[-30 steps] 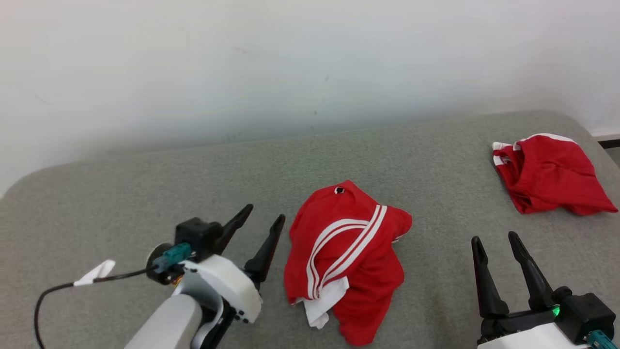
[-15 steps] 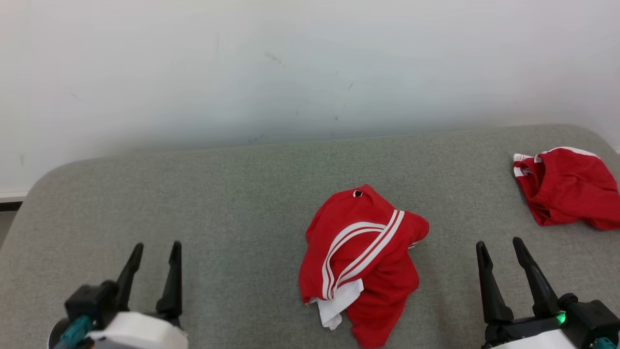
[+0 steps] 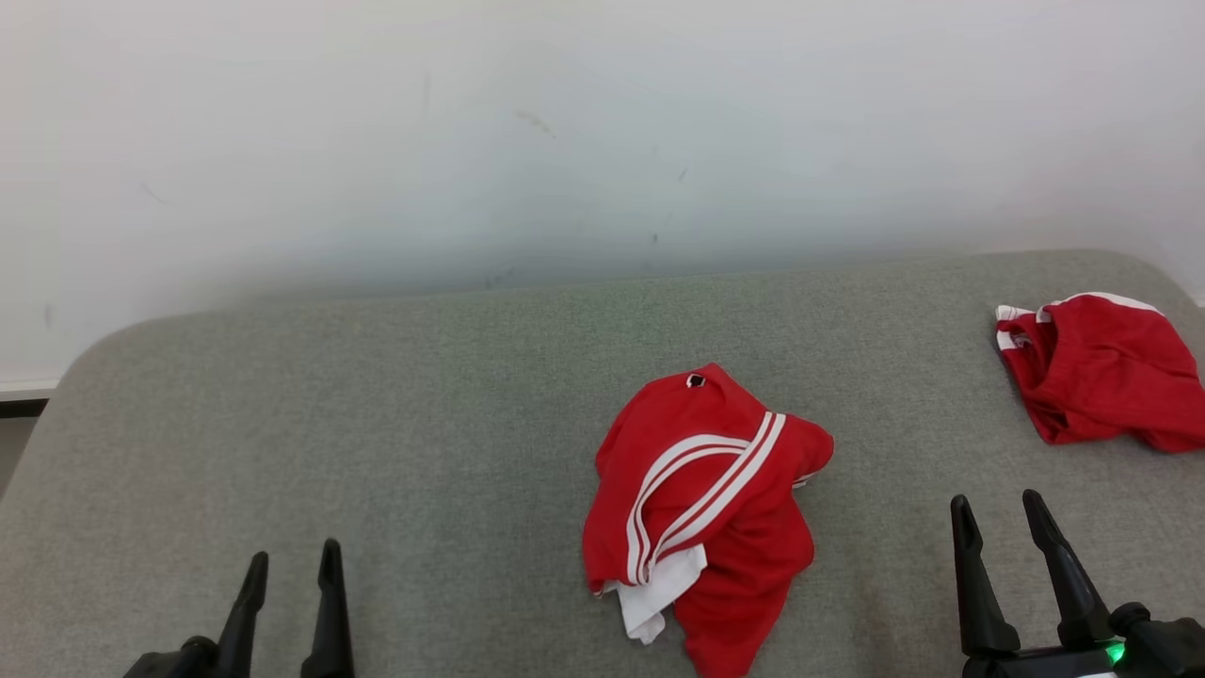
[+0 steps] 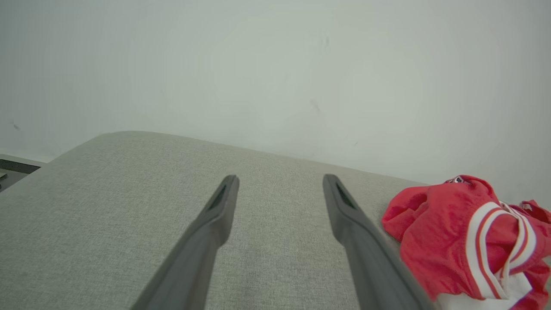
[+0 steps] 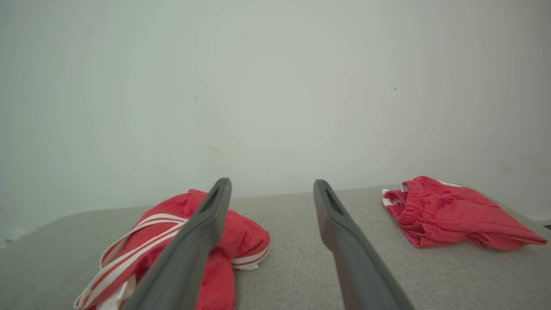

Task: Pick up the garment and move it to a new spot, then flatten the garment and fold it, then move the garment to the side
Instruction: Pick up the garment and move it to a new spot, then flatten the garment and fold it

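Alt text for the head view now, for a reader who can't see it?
A crumpled red striped garment lies in the middle of a grey padded surface, with a second red garment at the far right edge. The left gripper and right gripper stand open at the bottom corners, clear of both. A pale wall is behind.

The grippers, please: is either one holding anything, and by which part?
Nothing is held; the left gripper and right gripper are both open, apart from the red garment.
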Controlling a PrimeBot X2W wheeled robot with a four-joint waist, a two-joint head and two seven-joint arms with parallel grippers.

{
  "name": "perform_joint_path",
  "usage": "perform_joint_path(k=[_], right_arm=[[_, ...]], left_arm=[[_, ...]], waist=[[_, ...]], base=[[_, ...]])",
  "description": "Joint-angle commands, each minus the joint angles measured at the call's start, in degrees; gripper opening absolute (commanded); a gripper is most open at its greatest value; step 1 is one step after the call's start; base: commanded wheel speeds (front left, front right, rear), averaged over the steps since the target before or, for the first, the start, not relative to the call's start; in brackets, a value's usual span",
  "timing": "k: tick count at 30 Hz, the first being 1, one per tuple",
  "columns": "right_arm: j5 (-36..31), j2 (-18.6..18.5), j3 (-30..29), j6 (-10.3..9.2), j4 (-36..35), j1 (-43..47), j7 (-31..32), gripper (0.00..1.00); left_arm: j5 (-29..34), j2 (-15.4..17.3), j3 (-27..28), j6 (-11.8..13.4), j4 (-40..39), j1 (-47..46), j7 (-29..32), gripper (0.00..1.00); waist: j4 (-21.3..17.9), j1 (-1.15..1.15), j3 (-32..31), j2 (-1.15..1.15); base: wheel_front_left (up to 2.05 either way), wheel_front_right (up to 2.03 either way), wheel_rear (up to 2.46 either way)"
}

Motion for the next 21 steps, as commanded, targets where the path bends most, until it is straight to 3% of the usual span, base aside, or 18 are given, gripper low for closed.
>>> perform_joint_path(k=[1,16,21], right_arm=[[-0.25,0.04,0.25,-0.14,-0.33,0.46,0.08,1.0],[-0.39,-0.76,2.76,-0.14,0.58,-0.86,0.08,1.0],[1.11,-1.97,8.07,-0.14,2.78,-1.32,0.08,1.0]], left_arm=[[1.48,-0.7,0.96,-1.06,0.09,0.96,-0.06,1.0],[5.09,-3.7,4.22,-5.58,1.53,-1.0,-0.07,1.0],[5.11,-3.89,3.77,-6.16,2.12,-1.47,-0.05,1.0]], waist=[[0.01,0.0,-0.12,0.0],[0.93,0.0,-0.02,0.0],[2.72,0.0,0.18,0.0]], base=[[0.0,0.0,0.0],[0.0,0.0,0.0],[0.0,0.0,0.0]])
